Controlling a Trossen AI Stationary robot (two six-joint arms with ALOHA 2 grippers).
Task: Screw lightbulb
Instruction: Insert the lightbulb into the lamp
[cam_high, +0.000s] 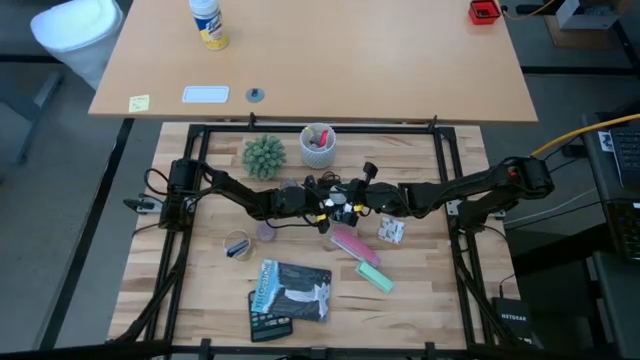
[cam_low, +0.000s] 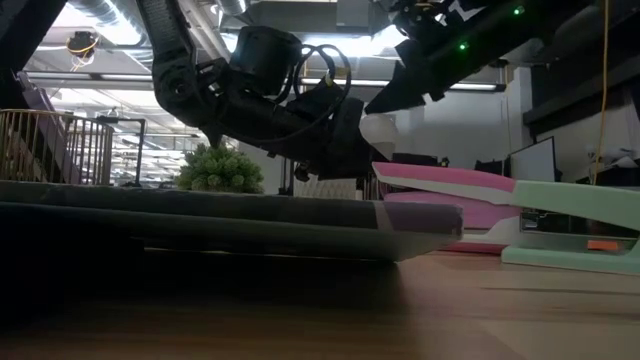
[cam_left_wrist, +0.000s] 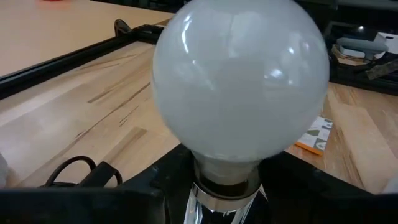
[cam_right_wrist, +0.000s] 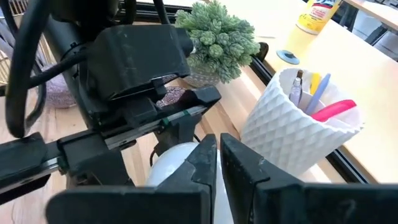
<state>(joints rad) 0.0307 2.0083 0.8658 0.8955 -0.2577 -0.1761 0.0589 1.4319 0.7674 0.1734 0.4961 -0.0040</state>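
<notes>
Both arms meet mid-table, in front of the white cup (cam_high: 318, 146) of pens. Left gripper (cam_high: 322, 200) holds the lightbulb (cam_left_wrist: 241, 87) by its silvery base, glass end pointing outward. Right gripper (cam_right_wrist: 219, 163) fingers sit nearly together, tips over the bulb's glass; actual grip cannot be told.

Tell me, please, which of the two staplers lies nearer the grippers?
The pink stapler: it lies just in front of the lightbulb where the arms meet, while the mint-green stapler lies farther off, beyond the pink one.
</notes>
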